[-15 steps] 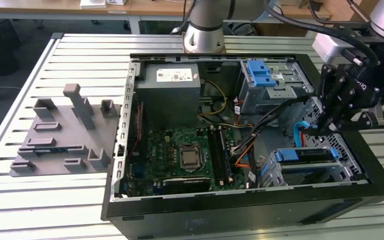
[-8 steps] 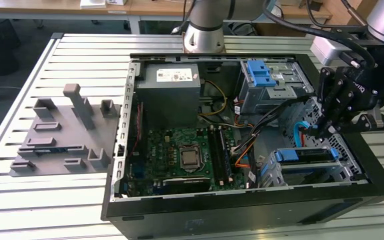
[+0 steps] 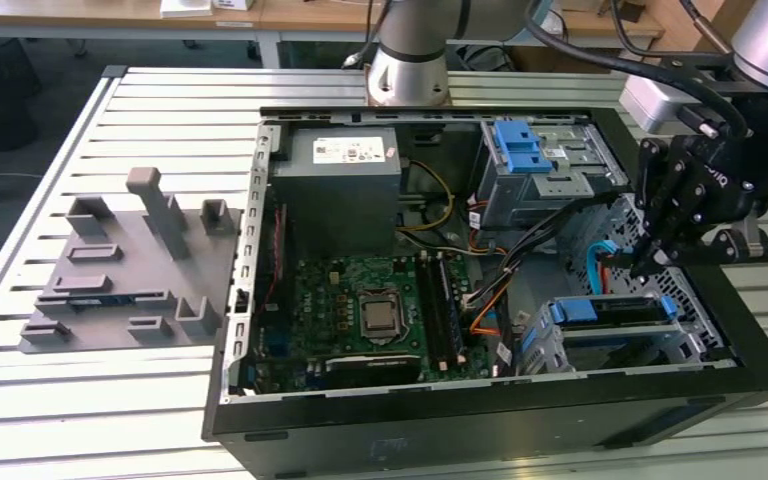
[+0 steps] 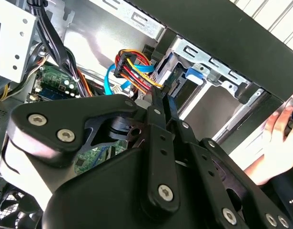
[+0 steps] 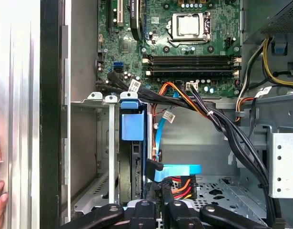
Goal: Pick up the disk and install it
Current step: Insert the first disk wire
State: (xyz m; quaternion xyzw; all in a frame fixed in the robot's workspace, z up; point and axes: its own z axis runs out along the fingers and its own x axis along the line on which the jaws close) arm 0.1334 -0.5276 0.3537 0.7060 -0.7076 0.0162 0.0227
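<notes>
Fingers first: nearly shut, probably pinching a cable at the tips. Part of the gripper, hanging tips-down just beside the drive cage, right over the cables next to it. Just past the tips in the second wrist view, a bundle of red, orange and yellow power leads plus a light-blue data cable, draped beside the cage. Key bit now: disk just to the side of the tips, inside the cage, not lying loose anywhere. Looks seated in its slot, with the blue carrier edge along the cage mouth and facing up toward the gripper. Can't see most of the silver body, so only guessing at a long axis going down into the cage, roughly in line with the fingers. Only one arm here, so no contest on nearness. Also spotted a person's hand outside the case, beyond the cage's far side.
</notes>
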